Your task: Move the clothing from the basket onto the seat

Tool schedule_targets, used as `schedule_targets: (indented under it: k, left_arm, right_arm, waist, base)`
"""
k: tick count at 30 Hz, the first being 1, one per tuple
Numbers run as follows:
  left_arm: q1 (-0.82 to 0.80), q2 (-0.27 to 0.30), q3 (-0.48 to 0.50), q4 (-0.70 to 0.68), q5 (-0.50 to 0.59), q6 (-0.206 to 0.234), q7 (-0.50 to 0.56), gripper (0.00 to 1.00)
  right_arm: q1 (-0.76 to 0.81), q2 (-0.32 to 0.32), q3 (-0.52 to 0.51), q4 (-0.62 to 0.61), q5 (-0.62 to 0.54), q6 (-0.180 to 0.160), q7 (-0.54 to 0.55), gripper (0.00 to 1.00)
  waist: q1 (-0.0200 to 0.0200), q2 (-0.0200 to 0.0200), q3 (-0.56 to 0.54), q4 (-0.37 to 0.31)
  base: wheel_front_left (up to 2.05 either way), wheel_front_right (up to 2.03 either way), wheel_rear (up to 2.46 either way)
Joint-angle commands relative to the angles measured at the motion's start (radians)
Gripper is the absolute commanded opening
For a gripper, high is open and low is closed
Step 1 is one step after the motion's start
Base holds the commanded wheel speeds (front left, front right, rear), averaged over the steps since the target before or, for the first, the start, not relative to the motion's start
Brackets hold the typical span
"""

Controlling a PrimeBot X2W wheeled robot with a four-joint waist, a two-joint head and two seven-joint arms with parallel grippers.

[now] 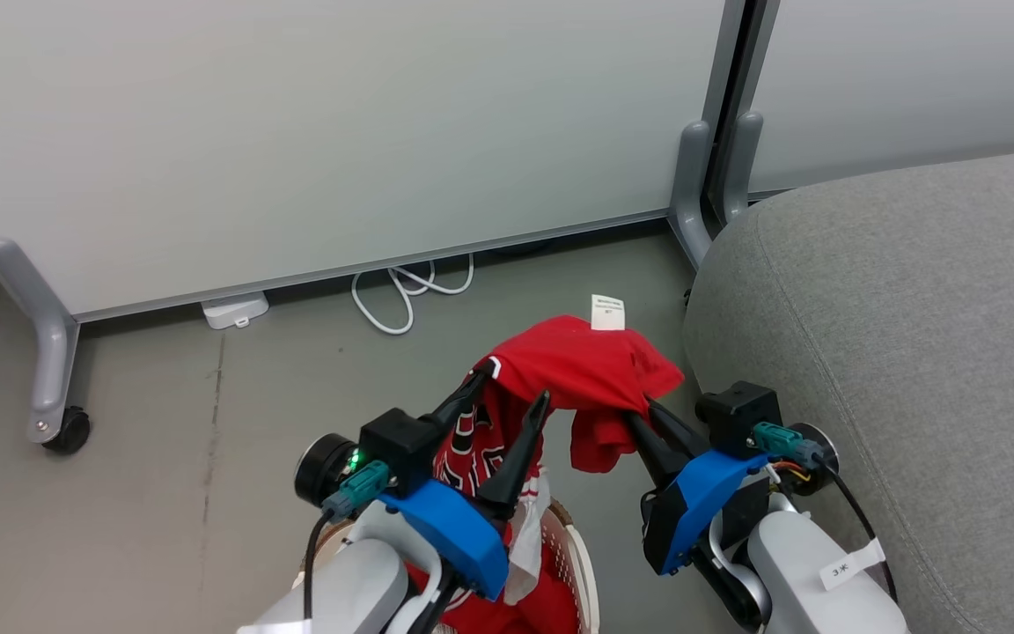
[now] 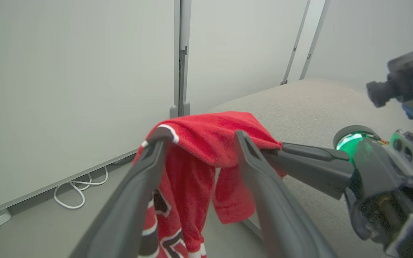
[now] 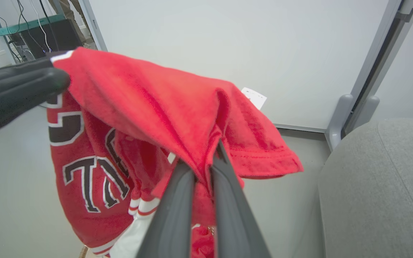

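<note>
A bright red garment (image 1: 586, 370) with a white tag (image 1: 607, 312) hangs in the air between my two grippers, above the basket (image 1: 581, 563). My right gripper (image 1: 643, 414) is shut on a fold of it (image 3: 206, 163). My left gripper (image 1: 511, 387) is open, and the garment's white-trimmed edge is draped over one fingertip (image 2: 158, 138). Its black-and-white lettering (image 3: 84, 175) hangs down toward the basket, where more red fabric (image 1: 516, 608) lies. The light grey seat (image 1: 912, 352) is just right of the right gripper.
Pale partition panels (image 1: 340, 132) on grey wheeled feet (image 1: 54, 414) stand behind. A white cable (image 1: 406, 295) and a white adapter (image 1: 234, 310) lie on the grey floor (image 1: 164, 440) at the panel's foot. A panel post (image 1: 692, 194) stands by the seat's far corner.
</note>
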Motion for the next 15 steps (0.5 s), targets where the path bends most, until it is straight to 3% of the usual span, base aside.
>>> schedule_targets:
  k: [1,15]
  left_arm:
    - [0.031,0.013,0.034,-0.027,0.025,-0.006,-0.005,1.0]
    - [0.27,0.034,0.281,-0.189,0.246,-0.028,-0.004,1.0]
  right_arm:
    - [-0.004,-0.004,-0.006,-0.003,-0.006,0.0,-0.007,0.0]
    - [0.007,-0.004,-0.02,-0.005,-0.003,0.0,-0.01,0.0]
  waist:
    - [0.0,0.0,0.003,0.002]
    - [0.0,0.0,0.004,0.016]
  base:
    - [0.0,0.0,0.0]
    - [0.0,0.0,0.0]
